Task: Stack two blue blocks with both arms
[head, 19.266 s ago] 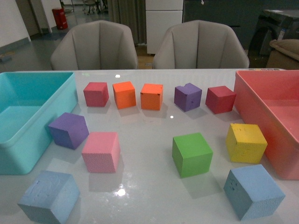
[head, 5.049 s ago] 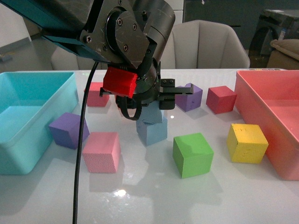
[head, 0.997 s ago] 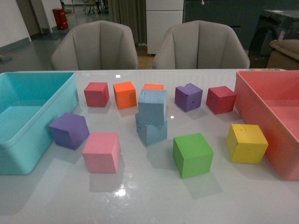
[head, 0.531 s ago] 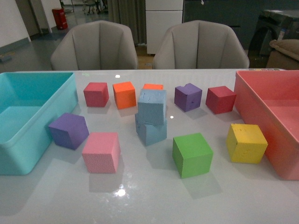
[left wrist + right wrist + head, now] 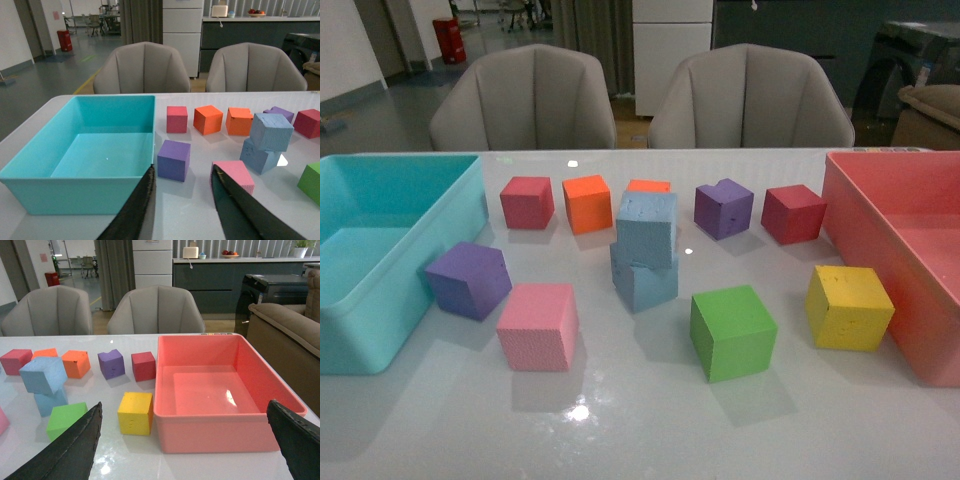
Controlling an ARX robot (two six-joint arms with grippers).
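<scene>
Two blue blocks [image 5: 645,250] stand stacked; we judge the task done, with our left gripper [image 5: 182,210] and right gripper [image 5: 182,452] both released.

No legible text or labels.

Front view: mounted above the worktop [image 5: 640,430], facing two grey chairs [image 5: 525,95]. Left wrist view: raised, from the left, fingers [image 5: 135,210] in frame. Right wrist view: from the right, over the pink bin [image 5: 220,390]. All three share the stacked blue blocks [image 5: 645,245].
</scene>
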